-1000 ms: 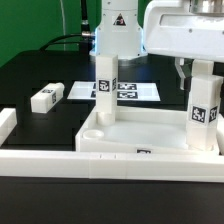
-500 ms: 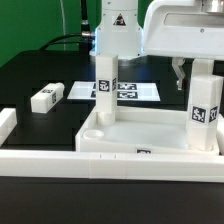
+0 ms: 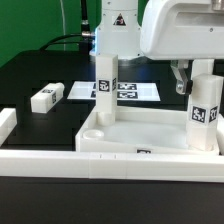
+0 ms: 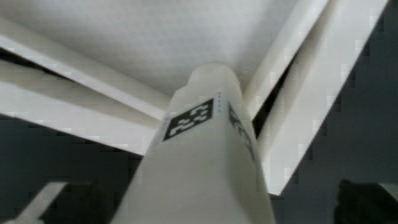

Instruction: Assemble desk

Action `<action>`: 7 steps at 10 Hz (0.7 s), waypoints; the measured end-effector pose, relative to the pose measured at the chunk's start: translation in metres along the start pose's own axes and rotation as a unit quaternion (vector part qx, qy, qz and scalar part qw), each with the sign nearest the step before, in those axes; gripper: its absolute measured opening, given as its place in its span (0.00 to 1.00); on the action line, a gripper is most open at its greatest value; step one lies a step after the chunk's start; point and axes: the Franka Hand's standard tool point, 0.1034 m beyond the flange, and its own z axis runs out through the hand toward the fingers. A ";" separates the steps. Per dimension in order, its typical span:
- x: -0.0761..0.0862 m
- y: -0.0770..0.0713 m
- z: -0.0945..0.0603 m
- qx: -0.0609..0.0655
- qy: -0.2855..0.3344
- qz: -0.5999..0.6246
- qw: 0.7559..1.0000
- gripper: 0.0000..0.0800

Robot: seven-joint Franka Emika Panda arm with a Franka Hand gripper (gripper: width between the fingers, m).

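Exterior view: bright, even overhead light. White parts near overexposed; the panel (image 3: 150,133) rim and the border bar (image 3: 110,160) lose edge detail. Black table (image 3: 40,75) shows a soft sheen, no hard glare. Shadows faint and short. Image low-resolution, slightly soft; tags on the marker board (image 3: 125,91) legible only as blobs.

Wrist view: dimmer, greyish. Leg (image 4: 199,150) very close, blurred, its tag smeared. Strong perspective stretch toward edges.

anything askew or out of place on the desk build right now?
Nothing looks damaged or askew. Three legs stand upright in the desk panel: two at the far corners, one by the gripper at. A fourth leg lies loose on the table, not yet mounted.
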 end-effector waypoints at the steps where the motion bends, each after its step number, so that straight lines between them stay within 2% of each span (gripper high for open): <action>1: 0.000 0.001 0.000 -0.001 0.000 -0.032 0.999 0.81; 2: -0.001 0.004 0.000 -0.005 -0.002 -0.078 0.997 0.81; 3: -0.001 0.005 0.001 -0.005 -0.002 -0.074 0.997 0.81; 4: -0.001 0.005 0.001 -0.005 -0.002 -0.074 0.997 0.69; 5: -0.002 0.005 0.001 -0.005 -0.003 -0.074 0.997 0.69; 6: -0.002 0.005 0.001 -0.005 -0.003 -0.070 0.997 0.46; 7: -0.002 0.005 0.002 -0.005 -0.003 -0.055 0.998 0.36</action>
